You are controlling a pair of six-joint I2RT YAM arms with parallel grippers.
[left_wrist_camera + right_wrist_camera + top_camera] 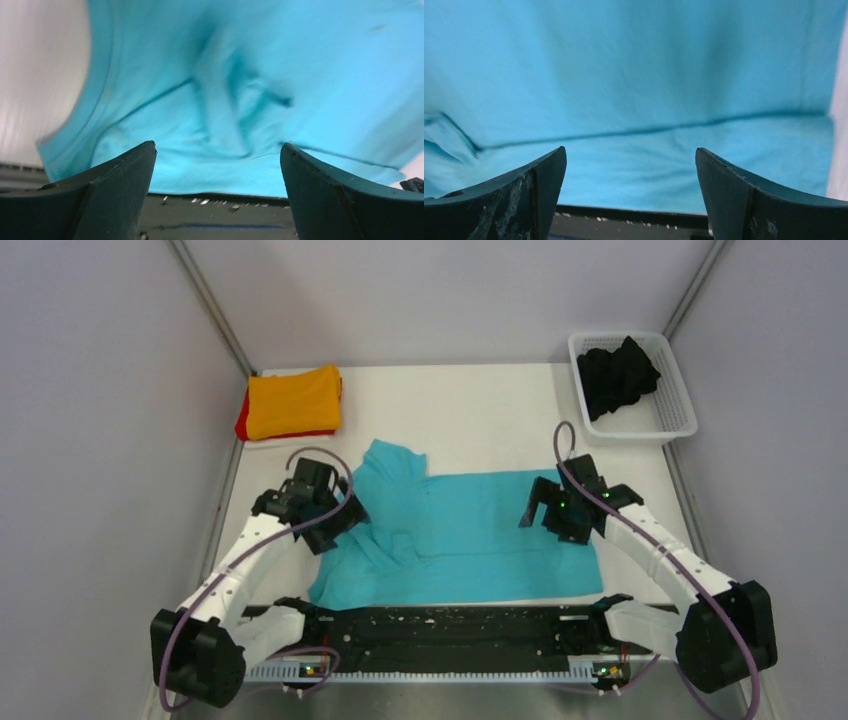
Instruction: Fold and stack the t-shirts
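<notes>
Turquoise t-shirt lies spread across the middle of a white table, its near hem reaching a black rail at the table's near edge. Beyond the shirt's far right corner stands a white mesh basket, holding a crumpled black t-shirt that rises above the rim. Beyond the shirt's far left corner sits a folded orange t-shirt on top of a red t-shirt (only a thin red edge shows; the rest is covered).

The left gripper hangs over the shirt's left side, where the cloth is bunched into folds, and hides part of it from above. Its fingers are spread wide with nothing between them. The right gripper hangs over the shirt's right edge, fingers likewise parted and empty. Neither gripper touches the cloth. Both wrist views are blurred and filled with turquoise cloth, so the collar cannot be made out there. A flap of cloth sticks out from the shirt's far left corner.
</notes>
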